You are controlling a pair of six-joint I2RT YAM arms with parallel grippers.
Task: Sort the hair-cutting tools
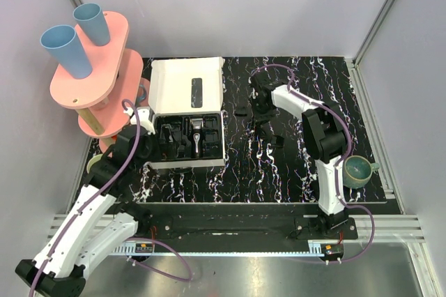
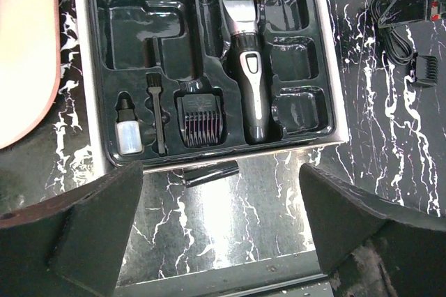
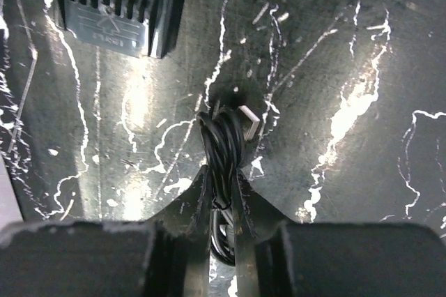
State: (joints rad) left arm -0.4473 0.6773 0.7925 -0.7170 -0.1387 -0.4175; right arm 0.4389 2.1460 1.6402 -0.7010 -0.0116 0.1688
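The slim black clipper with a grey head lies in the black moulded tray of the white box. One comb attachment, a small brush and a small bottle sit in tray slots. Loose comb attachments lie on the table. A small black piece lies just in front of the box. My left gripper is open and empty in front of the box. My right gripper is shut on a coiled black USB cable at the table surface.
A pink tiered stand with two blue cups stands at the left, close to my left arm. A dark teal cup sits at the right edge of the black marbled mat. The box lid lies open at the back.
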